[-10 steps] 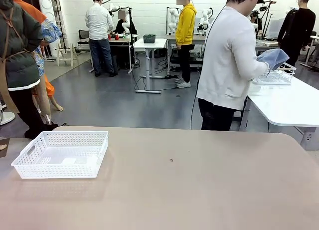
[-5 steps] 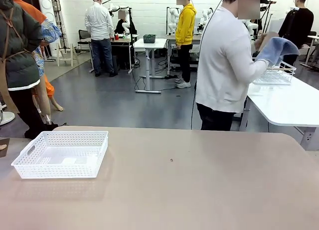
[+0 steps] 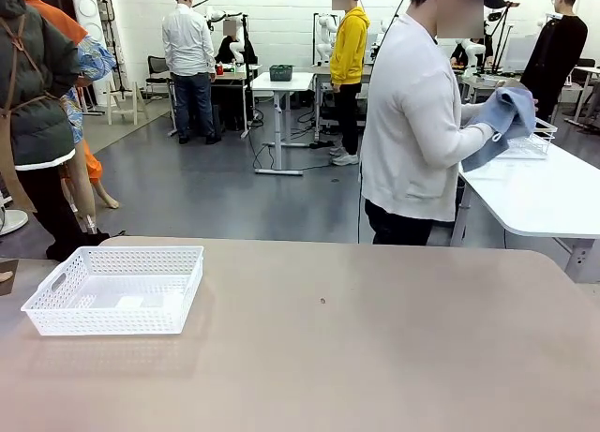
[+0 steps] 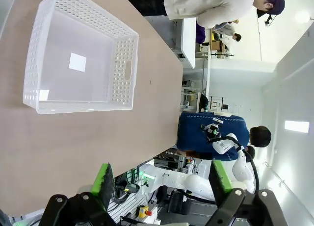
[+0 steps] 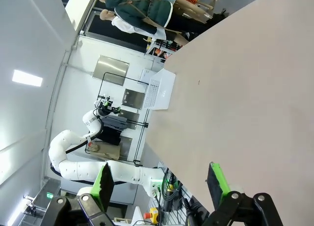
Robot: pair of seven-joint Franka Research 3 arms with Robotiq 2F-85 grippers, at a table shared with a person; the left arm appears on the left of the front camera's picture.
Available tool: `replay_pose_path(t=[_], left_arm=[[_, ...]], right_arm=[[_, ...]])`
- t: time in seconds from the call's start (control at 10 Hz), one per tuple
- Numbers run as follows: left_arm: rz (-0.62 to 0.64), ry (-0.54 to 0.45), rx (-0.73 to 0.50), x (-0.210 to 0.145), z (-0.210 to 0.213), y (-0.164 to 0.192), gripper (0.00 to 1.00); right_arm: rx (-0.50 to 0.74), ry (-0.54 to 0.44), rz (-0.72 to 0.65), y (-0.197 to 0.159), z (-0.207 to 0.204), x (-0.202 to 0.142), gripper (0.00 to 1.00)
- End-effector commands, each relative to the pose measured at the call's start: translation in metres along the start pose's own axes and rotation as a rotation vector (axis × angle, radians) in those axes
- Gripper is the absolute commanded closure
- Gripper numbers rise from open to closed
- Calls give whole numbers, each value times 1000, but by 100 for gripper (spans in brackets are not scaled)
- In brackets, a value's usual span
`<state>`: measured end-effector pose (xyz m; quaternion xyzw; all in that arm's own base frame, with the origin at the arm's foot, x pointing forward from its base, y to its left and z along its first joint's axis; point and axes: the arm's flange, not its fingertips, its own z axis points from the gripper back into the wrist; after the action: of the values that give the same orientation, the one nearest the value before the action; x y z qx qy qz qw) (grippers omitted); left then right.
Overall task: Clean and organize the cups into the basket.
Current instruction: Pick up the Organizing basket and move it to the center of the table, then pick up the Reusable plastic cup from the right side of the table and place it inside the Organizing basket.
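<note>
The basket [image 3: 112, 287] is seen empty at the left of the table [image 3: 375, 357], so the task is judged barely begun, with all the cups left to be cleaned and set inside. A blue cloth [image 3: 506, 113] is held by the person [image 3: 412, 123] beyond the far edge (what it wraps cannot be told). The left gripper [image 4: 162, 179] and right gripper [image 5: 161, 182] are held wide open, with nothing gripped.

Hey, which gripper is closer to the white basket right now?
Left. The left gripper hangs open well away from the basket; the right gripper, also open, sees it far across the table.
</note>
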<state>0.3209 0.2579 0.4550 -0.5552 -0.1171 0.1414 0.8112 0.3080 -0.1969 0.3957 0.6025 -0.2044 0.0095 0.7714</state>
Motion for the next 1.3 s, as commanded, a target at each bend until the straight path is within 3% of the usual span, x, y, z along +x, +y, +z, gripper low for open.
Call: replay_pose_path(t=[0.0, 1.2], left_arm=[[-9, -6, -21, 0, 1, 0, 0], [-9, -6, -21, 0, 1, 0, 0]], right_arm=[[-7, -1, -6, 0, -1, 1, 0], [-7, -1, -6, 0, -1, 1, 0]])
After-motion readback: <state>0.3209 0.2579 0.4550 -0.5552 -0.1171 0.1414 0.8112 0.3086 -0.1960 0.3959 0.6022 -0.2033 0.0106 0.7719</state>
